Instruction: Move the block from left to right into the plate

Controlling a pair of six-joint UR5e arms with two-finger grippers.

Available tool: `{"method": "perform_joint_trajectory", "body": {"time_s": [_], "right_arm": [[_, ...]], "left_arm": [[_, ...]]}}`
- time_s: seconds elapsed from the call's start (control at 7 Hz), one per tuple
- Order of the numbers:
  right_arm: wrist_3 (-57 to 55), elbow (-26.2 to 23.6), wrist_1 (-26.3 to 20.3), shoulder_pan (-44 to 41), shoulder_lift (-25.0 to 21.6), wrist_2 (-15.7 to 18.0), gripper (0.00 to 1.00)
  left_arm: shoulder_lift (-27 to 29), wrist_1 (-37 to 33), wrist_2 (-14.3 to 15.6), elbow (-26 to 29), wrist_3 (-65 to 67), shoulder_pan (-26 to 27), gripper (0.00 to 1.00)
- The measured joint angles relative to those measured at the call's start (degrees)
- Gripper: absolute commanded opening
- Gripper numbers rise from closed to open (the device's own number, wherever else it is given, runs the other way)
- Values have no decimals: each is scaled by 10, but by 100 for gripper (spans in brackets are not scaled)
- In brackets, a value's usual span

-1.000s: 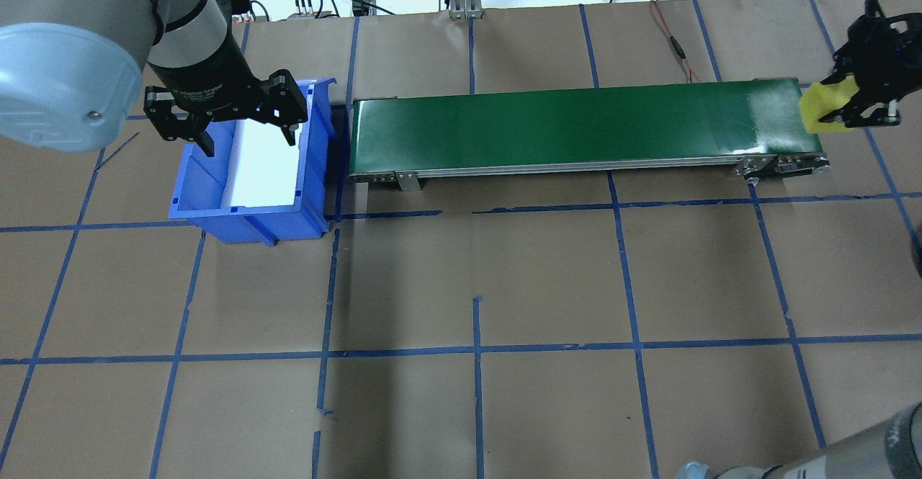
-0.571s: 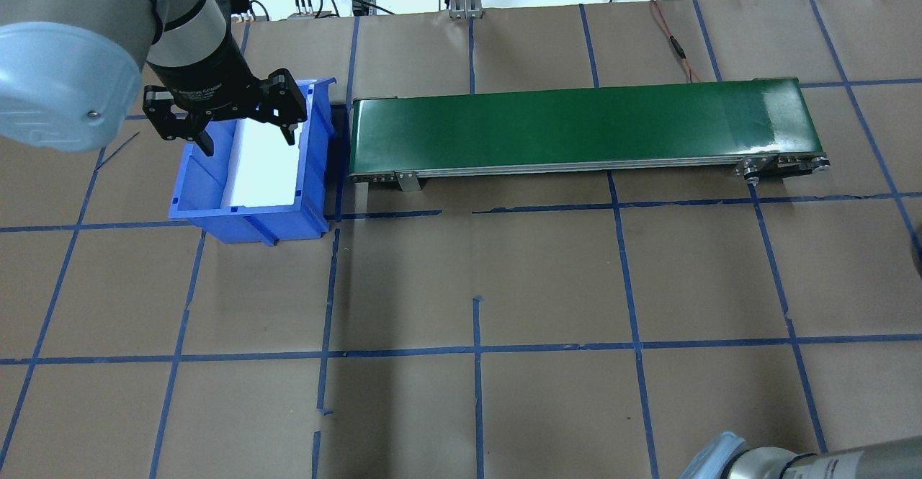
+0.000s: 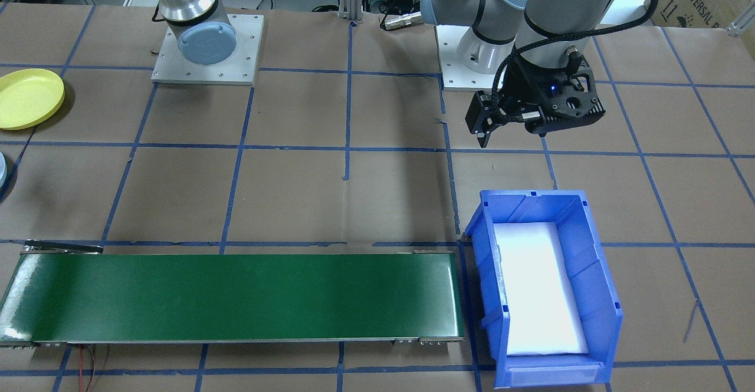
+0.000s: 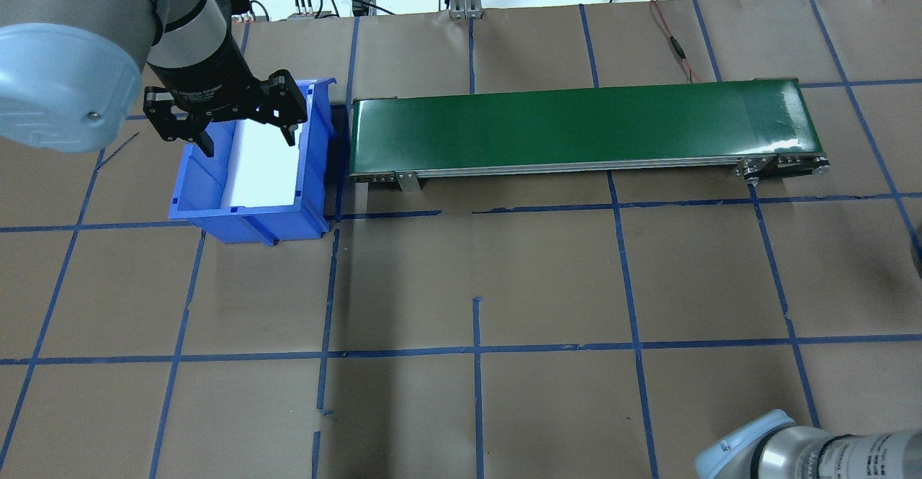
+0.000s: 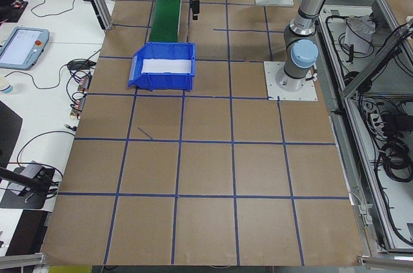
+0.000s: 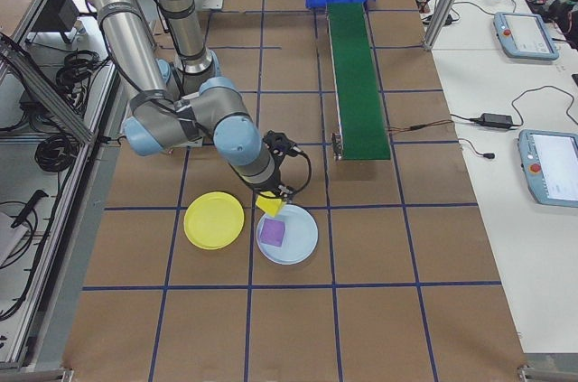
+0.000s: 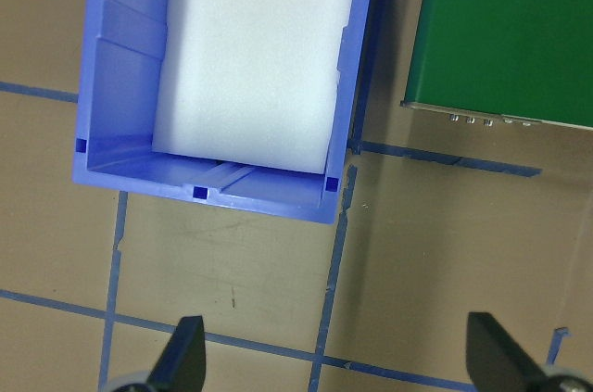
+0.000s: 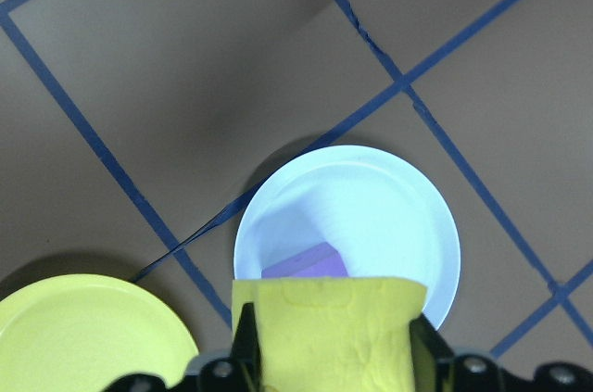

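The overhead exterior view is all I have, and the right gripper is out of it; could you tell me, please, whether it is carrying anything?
Observer: Yes. The right wrist view shows the right gripper shut on a yellow block.
Operator: Thank you. Where is it relative to the yellow plate?
Observer: In the exterior right view the block hangs between the yellow plate and a pale blue plate, not yet over the yellow one.
Operator: Is the pale blue plate empty?
Observer: No, a purple block lies in it.
Operator: And the yellow plate?
Observer: Its visible surface holds nothing.
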State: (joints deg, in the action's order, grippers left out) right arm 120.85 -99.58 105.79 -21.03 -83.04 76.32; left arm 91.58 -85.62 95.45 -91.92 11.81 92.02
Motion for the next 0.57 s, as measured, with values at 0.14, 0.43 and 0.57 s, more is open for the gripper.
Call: {"method": "perform_joint_trajectory", "body": {"time_s": [0.14, 0.43, 0.57], "right_arm": [[-16, -19, -1, 42, -3, 1, 9], [-36, -90, 17, 109, -6, 0, 10], [-62, -132, 48, 127, -10, 1, 12]], "left_arm": [[0, 0, 0, 0, 1, 0, 100], [0, 0, 0, 0, 3, 1, 100], [0, -1, 0, 0, 4, 1, 100]]}}
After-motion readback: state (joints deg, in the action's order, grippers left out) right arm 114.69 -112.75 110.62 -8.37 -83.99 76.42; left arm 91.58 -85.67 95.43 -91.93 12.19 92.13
